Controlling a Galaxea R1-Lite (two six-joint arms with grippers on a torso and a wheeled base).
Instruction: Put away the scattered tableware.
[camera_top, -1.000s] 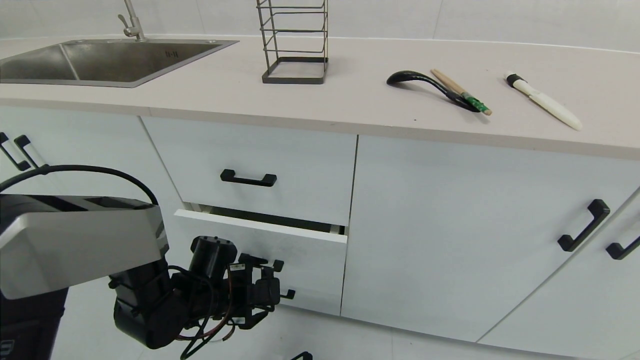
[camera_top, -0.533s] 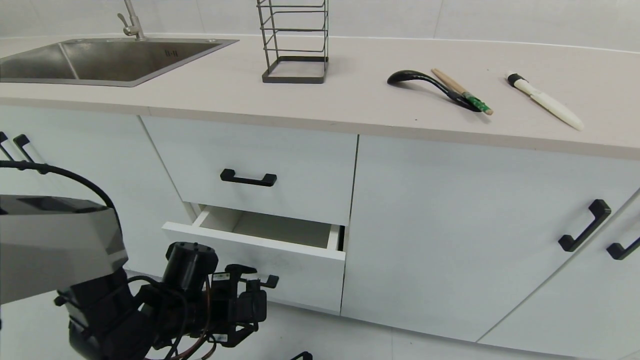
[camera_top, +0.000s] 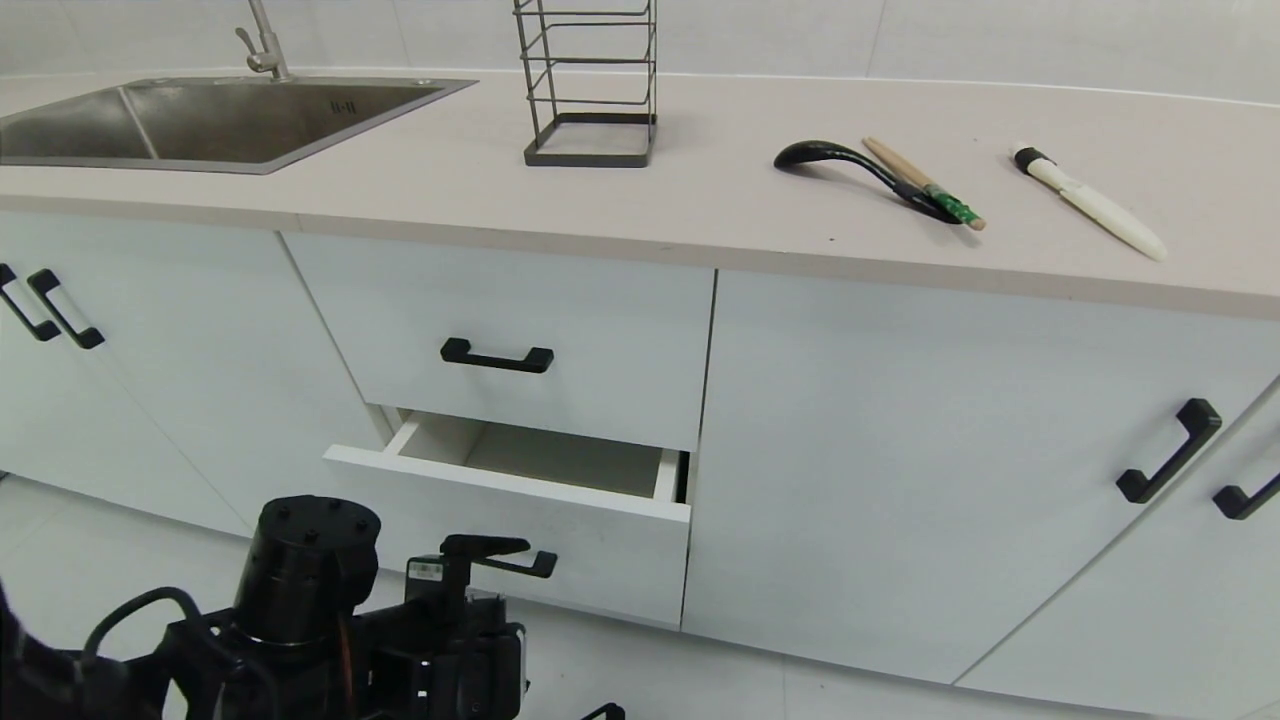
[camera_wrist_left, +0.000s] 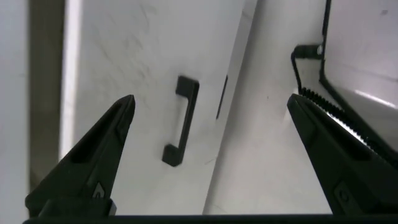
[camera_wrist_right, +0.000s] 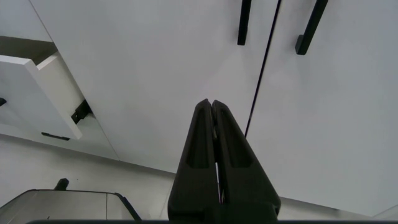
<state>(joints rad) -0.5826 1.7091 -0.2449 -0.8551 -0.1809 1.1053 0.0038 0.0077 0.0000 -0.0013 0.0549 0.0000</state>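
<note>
A black ladle, wooden chopsticks and a white-handled knife lie on the counter at the right. Under it, the lower drawer stands partly pulled out, its inside bare. My left gripper hangs low in front of that drawer, back from its black handle. In the left wrist view the gripper is open wide with a black handle some way off between its fingers. My right gripper is shut with nothing in it and points at the white cabinet doors.
A steel sink is set into the counter at the far left, and a black wire rack stands behind the middle. The upper drawer is closed. Cabinet doors with black handles run to the right.
The lower drawer slid from a narrow gap to partly open, then stayed put. My left arm rose and drew back from the drawer's handle.
</note>
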